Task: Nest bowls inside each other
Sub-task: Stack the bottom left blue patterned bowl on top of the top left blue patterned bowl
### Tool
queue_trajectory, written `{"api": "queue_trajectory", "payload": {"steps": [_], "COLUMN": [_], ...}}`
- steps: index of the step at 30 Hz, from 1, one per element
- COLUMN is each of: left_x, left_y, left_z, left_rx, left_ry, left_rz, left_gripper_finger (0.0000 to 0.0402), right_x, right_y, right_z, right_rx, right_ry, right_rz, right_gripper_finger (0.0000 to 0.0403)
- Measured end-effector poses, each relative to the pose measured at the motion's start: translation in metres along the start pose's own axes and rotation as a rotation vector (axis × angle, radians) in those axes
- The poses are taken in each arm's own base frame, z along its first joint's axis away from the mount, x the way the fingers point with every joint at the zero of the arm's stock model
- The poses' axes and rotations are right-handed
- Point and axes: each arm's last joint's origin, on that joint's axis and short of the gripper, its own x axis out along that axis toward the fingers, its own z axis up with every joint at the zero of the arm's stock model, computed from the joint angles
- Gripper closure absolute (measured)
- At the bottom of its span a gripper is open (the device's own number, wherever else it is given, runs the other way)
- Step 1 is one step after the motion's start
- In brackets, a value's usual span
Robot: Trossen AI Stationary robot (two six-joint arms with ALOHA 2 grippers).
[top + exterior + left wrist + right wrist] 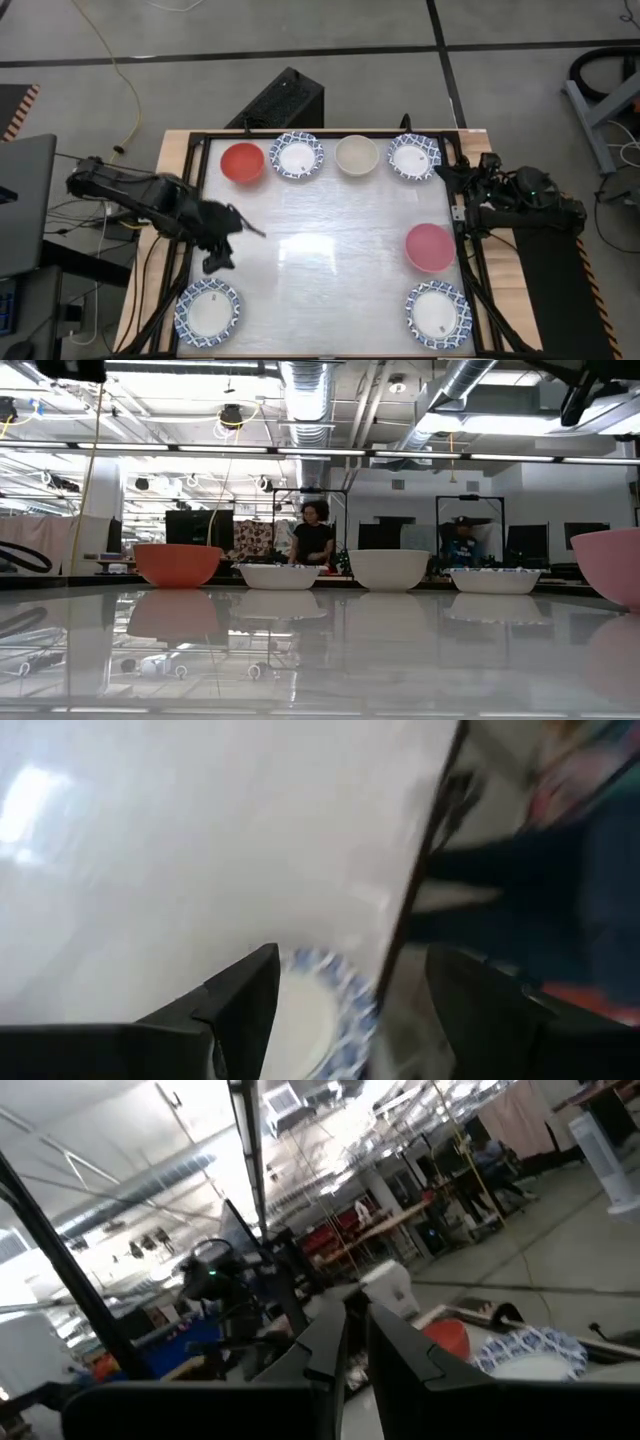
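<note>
Seven bowls sit spread around the white table (330, 290), none nested yet. Along the far edge runs a row of four: the red bowl (242, 162), a blue-rimmed bowl (297, 156), the plain cream bowl (357, 155) and another blue-rimmed bowl (414, 157). The pink bowl (431, 247) sits alone by the right edge, with a third blue-rimmed bowl (438, 314) at the near right corner and a fourth (208, 309) at the near left corner.

The left gripper (222, 262) hangs over the table's left side, just short of that near left bowl, its jaws spread wide and holding nothing. Its wrist camera catches the patterned rim (345, 995) between the two dark fingers (245, 1000), so a reach for this bowl looks like the step in hand. The right gripper (355, 1350) is parked off the right edge of the table; its fingers stand nearly together with a narrow gap, and nothing is between them.

How will these handle? The red, cream and pink ones look like plastic, the blue-rimmed ones like disposable paper, so all light, and unlikely to chip if dropped. The walls are thin and flared, and pinching one wall at the rim, one finger inside and one outside, seems the sensible hold. Lowering gently into the next bowl should avoid a knock.

No brand, label or readable writing shows anywhere on the bowls or the table.
</note>
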Motion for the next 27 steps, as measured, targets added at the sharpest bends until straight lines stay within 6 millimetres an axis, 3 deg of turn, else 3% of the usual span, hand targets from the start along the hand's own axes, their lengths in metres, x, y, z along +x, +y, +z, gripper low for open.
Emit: {"api": "queue_trajectory", "payload": {"steps": [10,18,27], "left_x": [0.052,0.071,0.09], "left_y": [-0.012,-0.017,0.008], "left_z": [-0.014,-0.02,-0.034], "left_rx": [0.18,0.281,0.298], "left_ry": [0.201,0.269,0.306], "left_rz": [0.127,0.162,0.201], "left_gripper_finger": [0.0161,0.0161,0.0161], "right_x": [0.004,0.012,0.02], "right_y": [-0.002,-0.003,-0.004], "right_z": [-0.007,-0.012,-0.018], "right_rx": [-0.019,-0.027,-0.04], "right_ry": [0.064,0.112,0.159], "right_rz": [-0.036,-0.063,-0.09], "right_gripper_finger": [0.0337,0.0337,0.0337]}}
